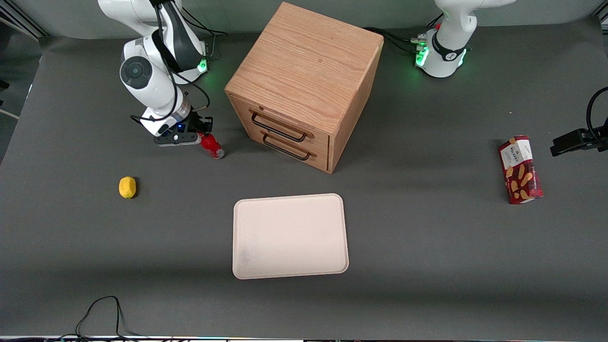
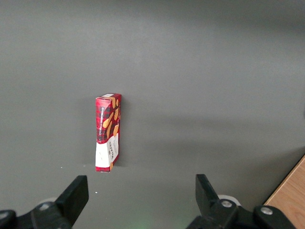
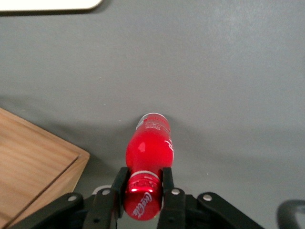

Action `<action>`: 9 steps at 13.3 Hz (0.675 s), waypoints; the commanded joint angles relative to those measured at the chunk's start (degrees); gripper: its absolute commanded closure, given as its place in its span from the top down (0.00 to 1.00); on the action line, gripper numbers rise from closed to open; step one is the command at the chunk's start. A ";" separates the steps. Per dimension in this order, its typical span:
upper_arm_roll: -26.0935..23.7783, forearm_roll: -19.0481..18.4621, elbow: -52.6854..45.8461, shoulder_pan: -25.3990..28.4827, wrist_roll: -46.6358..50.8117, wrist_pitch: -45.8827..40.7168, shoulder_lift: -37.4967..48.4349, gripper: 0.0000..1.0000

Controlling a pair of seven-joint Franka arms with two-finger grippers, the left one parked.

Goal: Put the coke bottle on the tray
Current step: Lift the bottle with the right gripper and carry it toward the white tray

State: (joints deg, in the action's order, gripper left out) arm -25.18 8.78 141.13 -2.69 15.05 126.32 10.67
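You see the gripper [image 1: 203, 137] pinching the coke bottle [image 1: 212, 146] at its neck beside the wooden drawer cabinet [image 1: 304, 85], so it can be carried upright. The tray [image 1: 289, 236] waits nearer the front camera, bare.

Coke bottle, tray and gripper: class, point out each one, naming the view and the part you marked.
coke bottle [image 3: 147, 150]: right wrist view, on its red body.
tray [image 1: 289, 236]: front view, on its bare flat middle.
gripper [image 3: 143, 187]: right wrist view, midway between the fingertips, closed on the bottle's neck.
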 commanded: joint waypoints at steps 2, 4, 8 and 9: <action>0.04 -2.35 -11.80 -1.09 0.24 -11.59 1.11 0.11; 0.04 -3.68 -20.49 -1.62 0.33 -18.09 -0.55 0.11; -0.22 -7.98 -42.45 -1.53 0.94 -30.49 -10.81 0.11; -0.40 -8.51 -48.87 -1.44 0.94 -33.30 -14.94 0.12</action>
State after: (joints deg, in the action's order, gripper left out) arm -24.98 2.64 106.96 -3.94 15.05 99.37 6.15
